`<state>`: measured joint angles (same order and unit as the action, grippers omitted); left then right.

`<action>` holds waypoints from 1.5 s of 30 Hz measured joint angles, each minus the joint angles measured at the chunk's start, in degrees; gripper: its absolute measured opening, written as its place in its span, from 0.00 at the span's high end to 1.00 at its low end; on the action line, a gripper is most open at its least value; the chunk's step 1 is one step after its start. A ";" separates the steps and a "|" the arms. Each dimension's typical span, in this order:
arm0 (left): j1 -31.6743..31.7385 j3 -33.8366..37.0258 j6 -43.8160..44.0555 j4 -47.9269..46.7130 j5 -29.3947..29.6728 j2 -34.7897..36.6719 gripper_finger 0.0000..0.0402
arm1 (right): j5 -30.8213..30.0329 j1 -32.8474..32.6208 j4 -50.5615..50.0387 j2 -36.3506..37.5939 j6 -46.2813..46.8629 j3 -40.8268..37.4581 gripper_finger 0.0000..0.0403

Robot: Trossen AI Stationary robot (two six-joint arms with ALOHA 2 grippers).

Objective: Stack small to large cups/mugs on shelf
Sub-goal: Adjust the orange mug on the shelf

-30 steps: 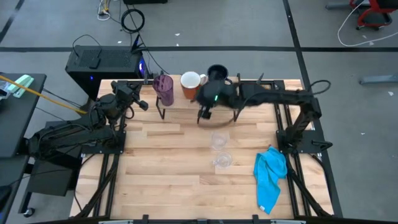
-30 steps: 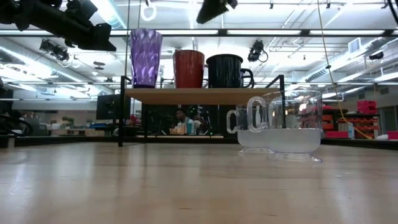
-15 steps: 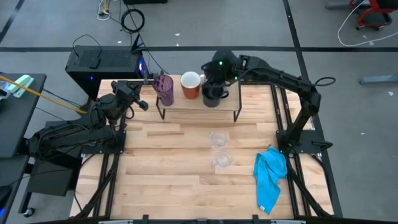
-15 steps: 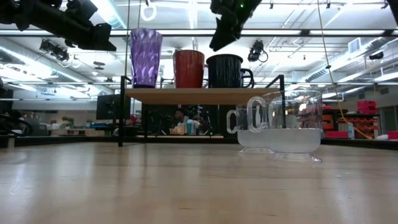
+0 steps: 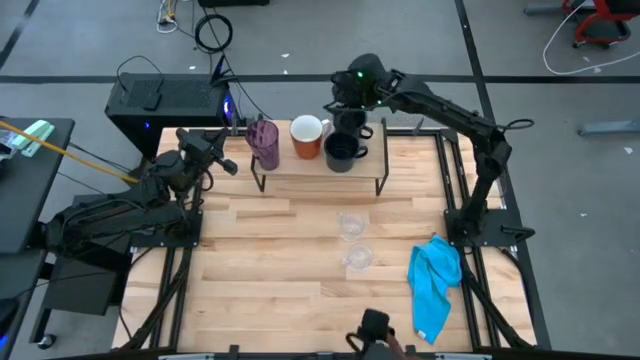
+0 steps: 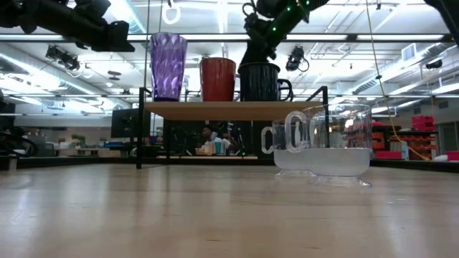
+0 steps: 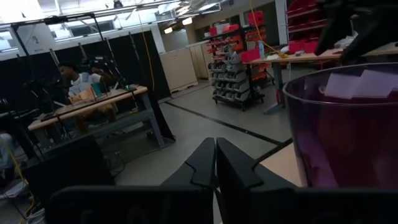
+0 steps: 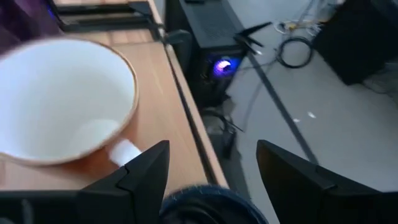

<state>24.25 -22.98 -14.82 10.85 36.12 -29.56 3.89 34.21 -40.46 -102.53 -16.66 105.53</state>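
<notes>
On the shelf [image 5: 300,172] stand, left to right, a purple tumbler [image 5: 264,142], a white-and-orange mug [image 5: 306,135] and a dark mug [image 5: 340,150]. A second dark mug sits behind that one, mostly hidden under my right gripper [image 5: 347,112]. The gripper is open at the shelf's far edge, just above the dark mugs [image 6: 264,81]. In the right wrist view a dark rim [image 8: 211,204] shows below and between its fingers. Two clear glasses [image 5: 351,226] [image 5: 357,258] rest on the tabletop. My left gripper [image 7: 214,163] is shut and empty, left of the tumbler [image 7: 348,124].
A blue cloth [image 5: 435,285] lies near the table's right edge. A black box [image 5: 165,105] stands beyond the far left corner. A small dark object [image 5: 372,328] shows at the near edge. Bare tabletop [image 5: 260,260] stretches in front of the shelf.
My right gripper has swung from over the shelf's near edge to its far edge and come down toward the dark mugs. The cups and glasses have stayed where they were. A dark object has appeared at the table's near edge.
</notes>
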 joint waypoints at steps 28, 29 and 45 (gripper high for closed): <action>0.02 0.00 0.03 0.88 0.02 -0.02 0.97 | 13.14 1.28 8.51 -6.22 1.70 -0.04 0.39; 0.00 0.00 0.03 0.88 0.02 -0.02 0.97 | 13.29 1.24 8.54 -6.22 1.74 -0.04 0.39; 0.01 0.00 0.07 0.88 0.02 -0.02 0.97 | 15.60 -0.62 7.44 -6.22 2.64 -0.04 0.39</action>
<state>24.26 -22.98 -14.74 11.73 36.14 -29.58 19.49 33.58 -33.01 -108.75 -14.02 105.49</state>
